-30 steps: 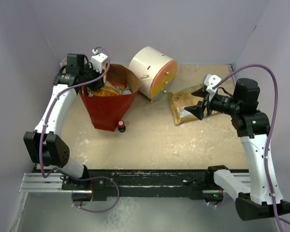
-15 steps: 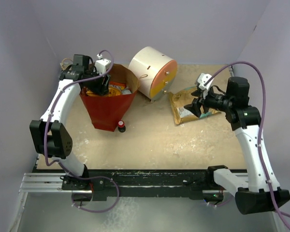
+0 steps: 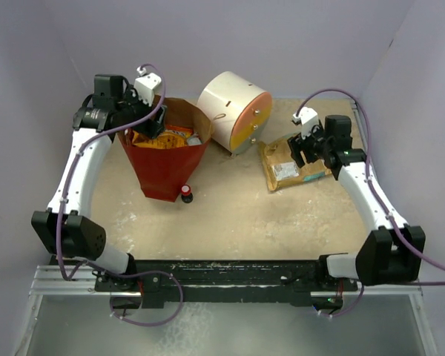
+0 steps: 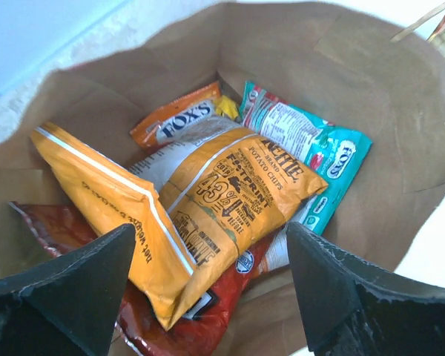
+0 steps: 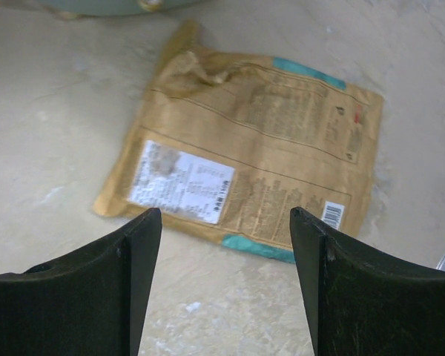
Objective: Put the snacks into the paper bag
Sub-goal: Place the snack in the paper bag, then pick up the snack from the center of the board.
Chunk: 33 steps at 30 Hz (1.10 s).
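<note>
So the left arm (image 3: 76,167) and right arm (image 3: 367,194) were white shells with chunky black joints, a purple cable (image 3: 144,324) trailing off each, bolted on a black rail (image 3: 230,276) at 6 o'clock. The fingers (image 4: 67,289) were matte black wedges.

red paper bag (image 3: 165,169) upright (mouth open), orange packet (image 4: 208,215) atop others inside; tan packet (image 5: 252,178) flat outside.

The left arm (image 3: 76,167) reaches far forward along the left side, wrist turned inward so the left gripper (image 3: 150,127) points down, its 2 fingers (image 4: 67,289) spread wide with nothing pinched between them. The right arm (image 3: 367,194) stretches forward and leans inward. The right gripper (image 3: 300,153) tilts downward, its 2 fingers (image 5: 81,289) parted, gripping nothing.
</note>
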Tool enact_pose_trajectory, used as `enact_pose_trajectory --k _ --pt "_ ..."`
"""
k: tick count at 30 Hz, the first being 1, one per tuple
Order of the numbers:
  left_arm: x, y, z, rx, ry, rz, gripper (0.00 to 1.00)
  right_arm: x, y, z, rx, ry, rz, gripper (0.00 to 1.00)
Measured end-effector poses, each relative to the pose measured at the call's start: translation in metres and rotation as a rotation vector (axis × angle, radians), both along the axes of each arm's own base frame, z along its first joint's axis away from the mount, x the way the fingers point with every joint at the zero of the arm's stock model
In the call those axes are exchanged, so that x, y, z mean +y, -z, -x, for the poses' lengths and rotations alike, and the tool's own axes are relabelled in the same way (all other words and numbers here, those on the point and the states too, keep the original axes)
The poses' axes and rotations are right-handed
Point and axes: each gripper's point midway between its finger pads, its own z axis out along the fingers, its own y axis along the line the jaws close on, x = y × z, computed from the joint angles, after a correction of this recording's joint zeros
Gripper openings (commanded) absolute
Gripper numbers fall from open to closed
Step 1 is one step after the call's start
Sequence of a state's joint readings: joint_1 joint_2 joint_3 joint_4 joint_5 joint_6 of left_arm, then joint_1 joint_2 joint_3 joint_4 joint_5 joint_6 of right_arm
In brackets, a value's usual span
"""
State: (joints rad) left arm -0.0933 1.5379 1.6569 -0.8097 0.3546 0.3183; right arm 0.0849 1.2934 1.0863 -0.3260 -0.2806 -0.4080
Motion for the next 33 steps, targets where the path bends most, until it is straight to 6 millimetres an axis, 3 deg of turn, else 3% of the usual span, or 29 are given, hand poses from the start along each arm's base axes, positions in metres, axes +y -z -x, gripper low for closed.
enact_pose_trajectory --k 6,11,17,22,33 --pt "0.000 -0.041 0.008 -0.139 0.000 0.016 0.95 -0.041 0.038 -0.028 0.080 0.158 0.046 0.73" --pt "0.002 -0.061 0.016 -0.223 -0.006 0.022 0.96 -0.082 0.060 -0.046 0.142 0.271 0.044 0.73" --pt "0.002 -0.054 0.025 -0.234 0.000 0.027 0.97 -0.125 0.064 -0.059 0.165 0.363 0.009 0.73" --pt "-0.001 -0.046 0.031 -0.228 0.015 0.039 0.98 -0.145 0.078 -0.070 0.213 0.386 -0.032 0.72" --pt "-0.007 -0.039 0.039 -0.227 0.047 0.061 0.99 -0.180 0.136 -0.052 0.441 0.390 -0.171 0.71"
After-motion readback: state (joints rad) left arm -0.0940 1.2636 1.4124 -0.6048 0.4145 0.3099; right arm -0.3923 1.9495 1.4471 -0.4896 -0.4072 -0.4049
